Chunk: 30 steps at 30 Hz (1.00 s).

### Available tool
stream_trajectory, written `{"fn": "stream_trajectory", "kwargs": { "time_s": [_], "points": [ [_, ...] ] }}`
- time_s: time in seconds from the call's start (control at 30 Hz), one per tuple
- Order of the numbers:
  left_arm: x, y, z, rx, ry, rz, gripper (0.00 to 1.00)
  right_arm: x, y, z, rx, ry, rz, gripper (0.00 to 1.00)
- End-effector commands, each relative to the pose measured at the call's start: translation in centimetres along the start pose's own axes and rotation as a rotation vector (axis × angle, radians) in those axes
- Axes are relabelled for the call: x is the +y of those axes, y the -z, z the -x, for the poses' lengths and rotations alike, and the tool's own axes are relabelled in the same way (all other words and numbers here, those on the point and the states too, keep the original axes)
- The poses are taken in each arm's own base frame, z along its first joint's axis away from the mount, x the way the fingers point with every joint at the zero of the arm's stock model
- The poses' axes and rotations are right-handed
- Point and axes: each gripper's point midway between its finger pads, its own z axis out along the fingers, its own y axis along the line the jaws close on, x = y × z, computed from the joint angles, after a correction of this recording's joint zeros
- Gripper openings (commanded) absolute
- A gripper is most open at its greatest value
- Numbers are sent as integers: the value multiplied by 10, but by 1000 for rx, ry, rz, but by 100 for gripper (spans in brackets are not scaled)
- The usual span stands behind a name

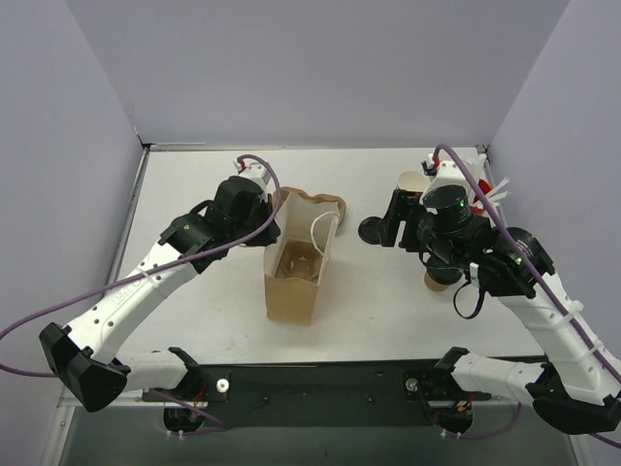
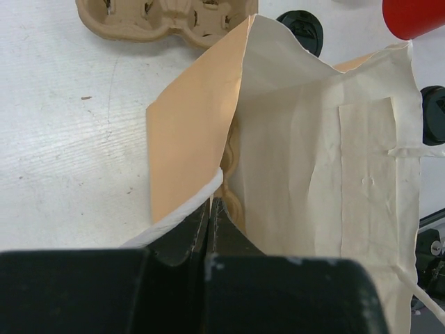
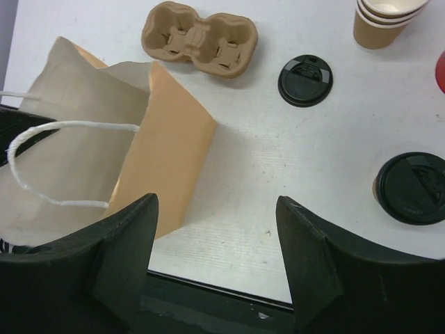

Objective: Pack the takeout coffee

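Left jaws pinching bag (image 2: 313, 174), takeout coffee (image 1: 437, 282) half-hidden

My top camera sits high behind my bases and looks down over the whole table (image 1: 194, 184). My left wrist camera peers along my left fingers (image 2: 182, 240), pressed close to the paper bag (image 2: 313, 160). My right wrist camera looks down from higher, past my right fingers (image 3: 122, 243). Both wrist views share the bag, the pulp carrier (image 3: 199, 38) and a black lid (image 3: 304, 80).

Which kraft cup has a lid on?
The single cup nearest the right gripper, capped in black; the stacked cups behind it are open, with a spare lid lying loose.
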Motion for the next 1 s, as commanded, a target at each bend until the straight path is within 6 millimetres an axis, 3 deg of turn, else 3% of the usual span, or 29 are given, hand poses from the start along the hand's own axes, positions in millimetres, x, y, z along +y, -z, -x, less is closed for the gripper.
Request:
{"fn": "stream_trajectory", "kwargs": {
  "time_s": [0.0,0.33,0.5,0.7,0.97],
  "points": [
    [-5,23,28,-85,8,-51,0,-36,-3,-13,32,-15,-165,65],
    [7,26,25,-96,66,-47,0,-116,-46,-60,224,-135,-442,70],
    [7,29,25,-96,79,-55,0,-156,-62,-84,281,-241,-526,77],
    [2,33,23,-89,91,-89,0,-190,-71,-96,301,-323,-589,80],
    [-8,34,27,-92,122,-136,0,-215,-81,-117,351,-357,-640,82]
  ]
}}
